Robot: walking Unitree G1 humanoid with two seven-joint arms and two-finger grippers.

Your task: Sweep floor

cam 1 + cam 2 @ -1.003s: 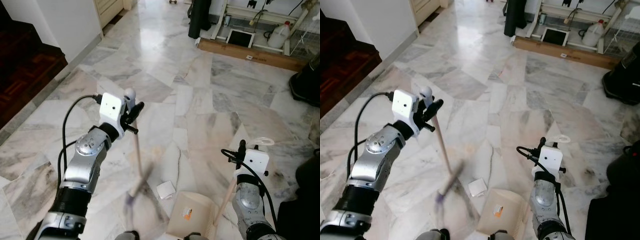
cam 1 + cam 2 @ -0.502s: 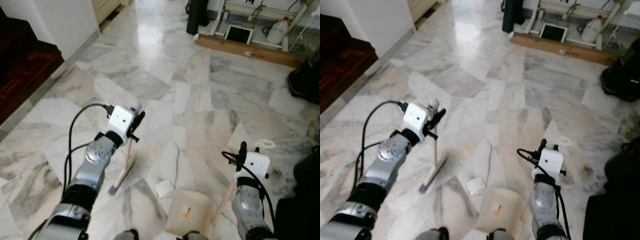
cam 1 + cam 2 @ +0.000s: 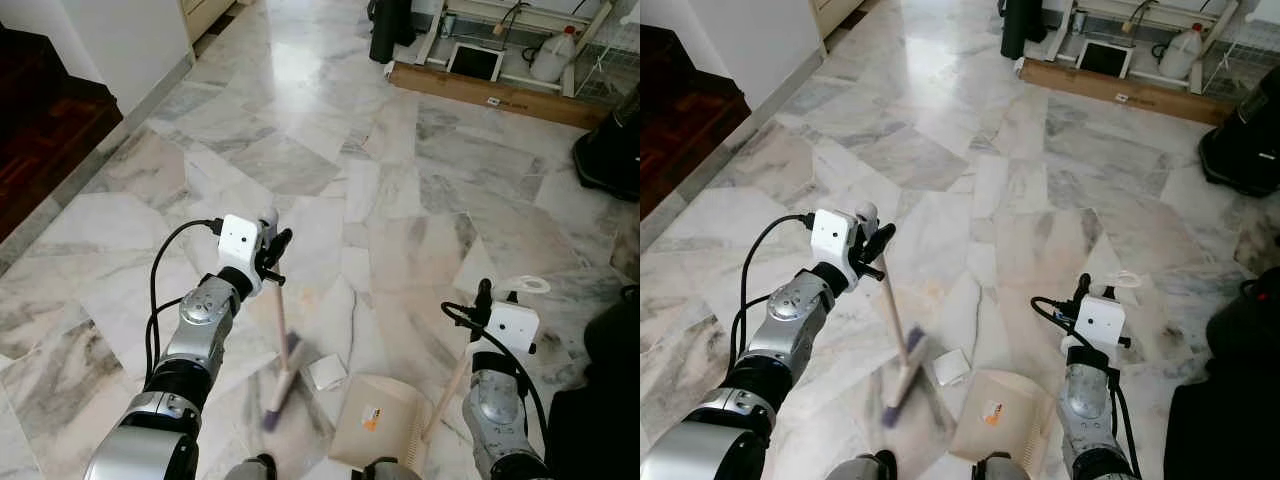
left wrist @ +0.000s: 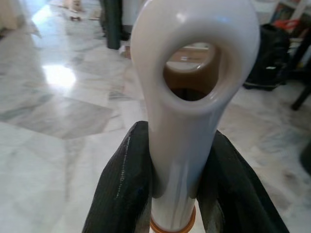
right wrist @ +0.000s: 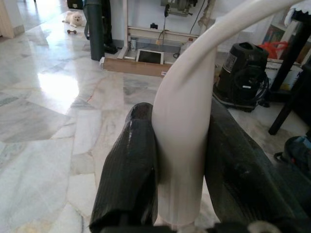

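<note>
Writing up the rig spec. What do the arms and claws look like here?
Both arms are silver metal with round joint housings and black segments nearer the body. Each wrist carries a white boxy camera module fed by looping black cables. The left claw and right claw each have two long black fingers with a textured surface.

My silver left arm reaches forward, its black two-fingered left end effector (image 3: pixel 268 243) clamped (fingers pressed close); my right end effector (image 3: pixel 487 300) grips likewise, held low.
</note>
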